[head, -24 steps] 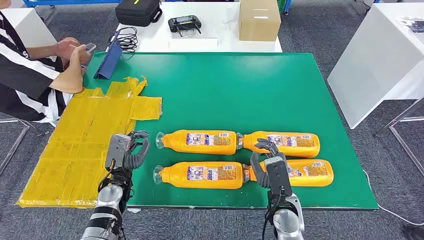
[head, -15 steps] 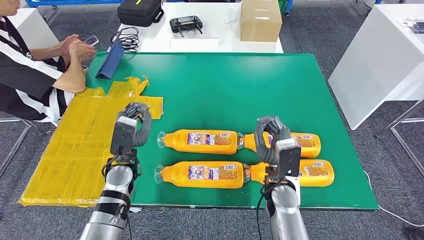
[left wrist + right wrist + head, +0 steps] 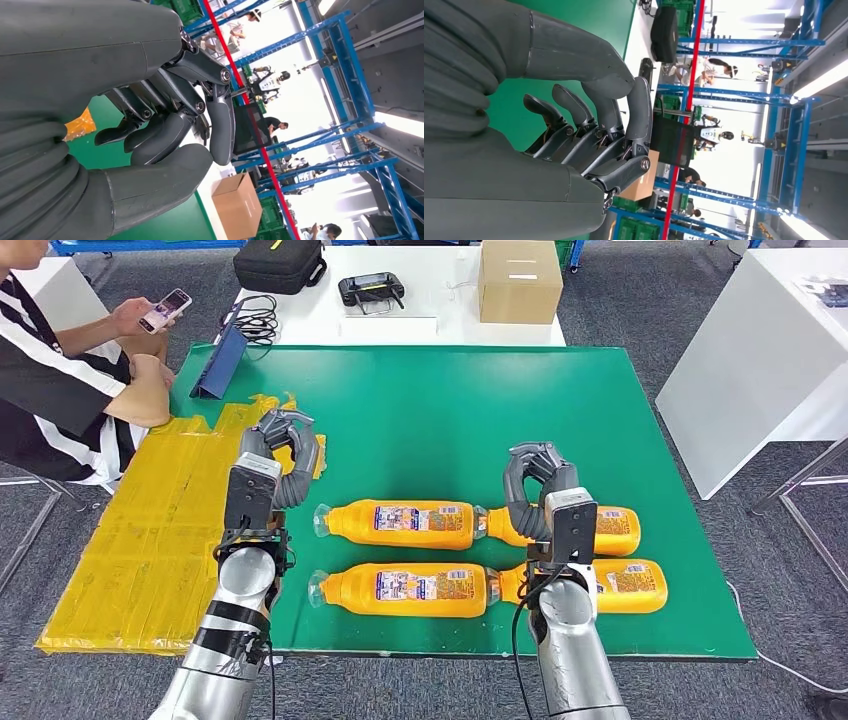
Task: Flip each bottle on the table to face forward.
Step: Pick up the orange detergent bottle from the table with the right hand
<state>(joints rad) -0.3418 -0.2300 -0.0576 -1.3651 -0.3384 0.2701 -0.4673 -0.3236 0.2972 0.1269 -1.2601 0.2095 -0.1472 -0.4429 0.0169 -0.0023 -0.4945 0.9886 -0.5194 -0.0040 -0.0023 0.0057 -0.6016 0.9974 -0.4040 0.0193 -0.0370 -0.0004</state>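
Green table (image 3: 560,410) ahead, yellow tape patch (image 3: 160,530) on its left side, white table beyond with a box (image 3: 519,280) and a black case (image 3: 278,262). Four orange bottles on their sides near the front edge, in two rows of two: back-left bottle (image 3: 400,523), front-left bottle (image 3: 405,588), back-right bottle (image 3: 605,528) partly behind the right arm, front-right bottle (image 3: 625,585). Labels up on the left pair.

Left hand (image 3: 280,455) raised above the tape's edge, just left of the back-left bottle, touching nothing; fingers (image 3: 220,125) curled inward and empty. Right hand (image 3: 535,485) raised over the necks of the right pair, fingers (image 3: 639,115) curled too, holding nothing.

Likely full, so fairly heavy and prone to rolling; smooth plastic, slippery on the label, stiff enough under a firm grip. Best taken around the mid-body, fingers wrapped across the width, then rolled in place. Caps hard to make out from here, possibly clear.
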